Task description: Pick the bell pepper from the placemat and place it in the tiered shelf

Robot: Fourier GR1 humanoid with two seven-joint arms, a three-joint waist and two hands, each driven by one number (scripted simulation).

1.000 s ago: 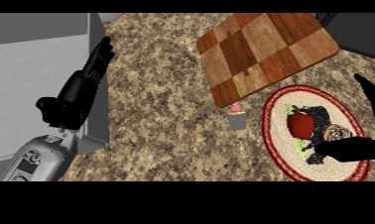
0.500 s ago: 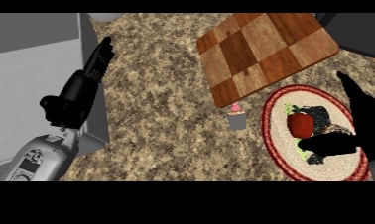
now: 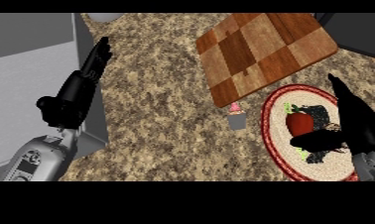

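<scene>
A speckled brown granite counter (image 3: 161, 104) fills the head view from above. At the near right lies a round woven placemat with a red rim (image 3: 277, 134). On it sits a red bell pepper with a green stem (image 3: 299, 122), roughly at the mat's centre, with a separate dark object around it.

The robot's right hand (image 3: 350, 121), black, comes in from the near right edge and reaches over the placemat. Its fingers (image 3: 338, 89) stretch straight toward the far side, to the right of the pepper, while the thumb (image 3: 316, 141) extends left across the mat just near of the pepper. The hand is spread open around the pepper without closing on it; whether the thumb touches the pepper cannot be told.

The robot's left hand (image 3: 82, 86) rests at the left edge of the counter, fingers straight and pointing away, holding nothing.

A checkered wooden board in light and dark brown squares (image 3: 264, 52) lies at the far right, tilted. Between the board and the placemat stands a small grey cup with a pink top (image 3: 236, 117).
</scene>
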